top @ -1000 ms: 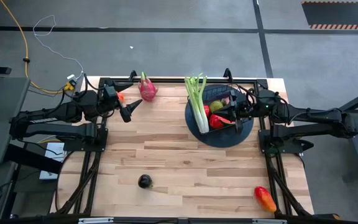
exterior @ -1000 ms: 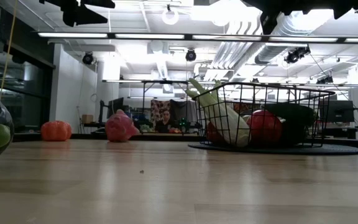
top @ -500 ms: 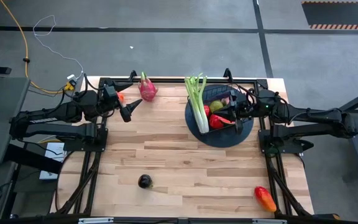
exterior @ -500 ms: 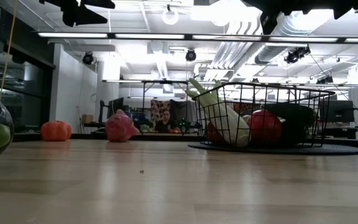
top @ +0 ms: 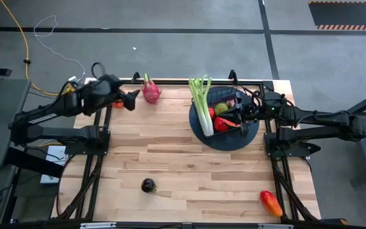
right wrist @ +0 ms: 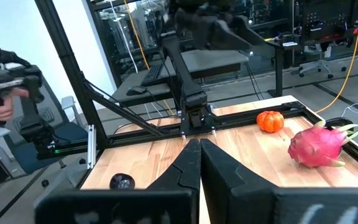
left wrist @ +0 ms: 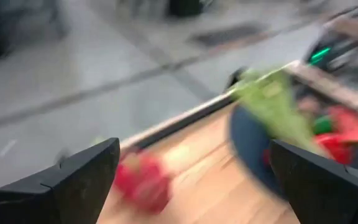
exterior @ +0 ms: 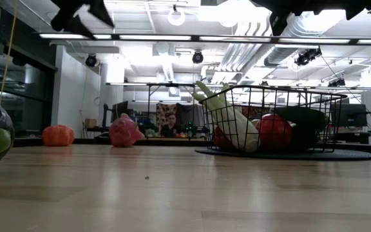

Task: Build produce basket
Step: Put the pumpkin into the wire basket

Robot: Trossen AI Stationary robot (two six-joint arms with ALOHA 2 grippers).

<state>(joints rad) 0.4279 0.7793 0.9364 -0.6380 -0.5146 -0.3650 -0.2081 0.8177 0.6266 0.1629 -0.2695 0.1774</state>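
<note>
Basket (top: pixel 226 113) sits on a dark round mat (top: pixel 253 135) at the counter's (top: pixel 183 165) far right, holding celery (top: pixel 201 102) and red and green fruit. Dragon fruit (top: pixel 150 91) lies at the far edge, just beside the left gripper (top: pixel 134 98), jaws spread wide. Right gripper (top: pixel 243 115) hangs over the basket, jaws pressed together. Dark round fruit (top: pixel 148 185) and mango (top: pixel 271 203) lie near the front edge, well apart.
</note>
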